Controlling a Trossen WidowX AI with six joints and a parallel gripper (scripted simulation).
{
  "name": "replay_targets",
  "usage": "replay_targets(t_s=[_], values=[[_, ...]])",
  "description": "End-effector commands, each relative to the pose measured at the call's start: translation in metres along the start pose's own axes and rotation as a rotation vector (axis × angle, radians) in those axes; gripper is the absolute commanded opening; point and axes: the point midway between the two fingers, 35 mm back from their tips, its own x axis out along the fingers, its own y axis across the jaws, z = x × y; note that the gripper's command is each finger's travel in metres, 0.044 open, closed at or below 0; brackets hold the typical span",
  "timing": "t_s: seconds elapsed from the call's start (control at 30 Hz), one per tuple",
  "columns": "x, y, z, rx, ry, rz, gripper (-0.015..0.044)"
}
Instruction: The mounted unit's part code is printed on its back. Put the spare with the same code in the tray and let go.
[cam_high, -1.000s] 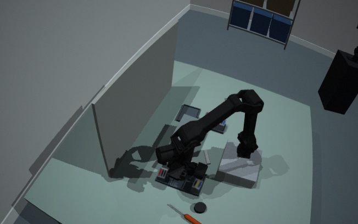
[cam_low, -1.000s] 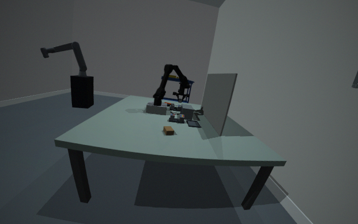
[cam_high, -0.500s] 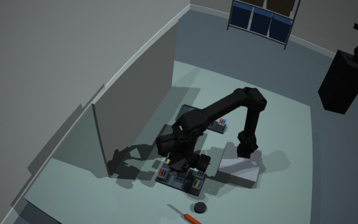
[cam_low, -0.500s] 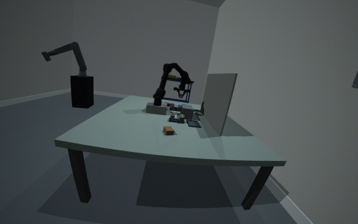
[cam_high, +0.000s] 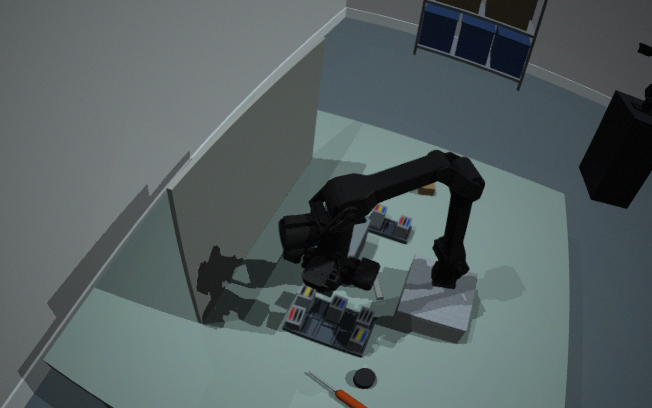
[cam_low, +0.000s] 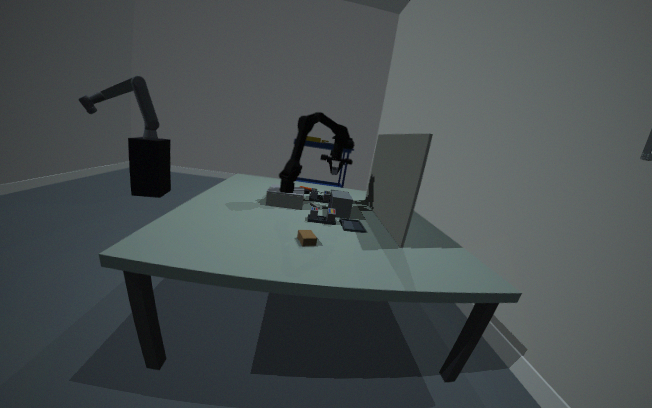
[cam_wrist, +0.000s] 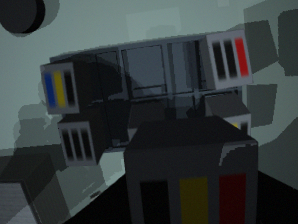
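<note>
My gripper (cam_wrist: 184, 172) (cam_low: 334, 171) is shut on a grey spare with black, yellow and red stripes (cam_wrist: 194, 162). It holds the spare above the large dark rack (cam_wrist: 144, 65) (cam_high: 325, 335). In that rack stand a blue-yellow-black spare (cam_wrist: 60, 88), an all-black-striped spare (cam_wrist: 79, 144), a black-black-red spare (cam_wrist: 230, 59) and two more, partly hidden behind the held one. The flat dark tray (cam_low: 353, 226) looks empty; the arm hides it in the top view. Two striped units stand on a small rack (cam_high: 390, 233). I cannot tell which unit is the mounted one.
A grey box (cam_low: 341, 204) stands between the racks. A tall panel (cam_high: 250, 165) (cam_low: 400, 185) stands beside the work area. The arm stands on a grey plinth (cam_high: 435, 317). A black disc (cam_high: 364, 378), an orange screwdriver (cam_high: 350, 398) and a brown block (cam_low: 307, 237) lie around.
</note>
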Motion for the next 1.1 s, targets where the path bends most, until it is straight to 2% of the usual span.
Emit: replay_targets(t_s=[0.0,0.57,1.07], values=[[-0.001,-0.017,-0.015,-0.002,0.004,-0.004,0.0],[-0.003,-0.076,-0.098,-0.002,0.013,-0.01,0.0],[-0.005,-0.106,-0.186,-0.003,0.021,-0.011,0.0]])
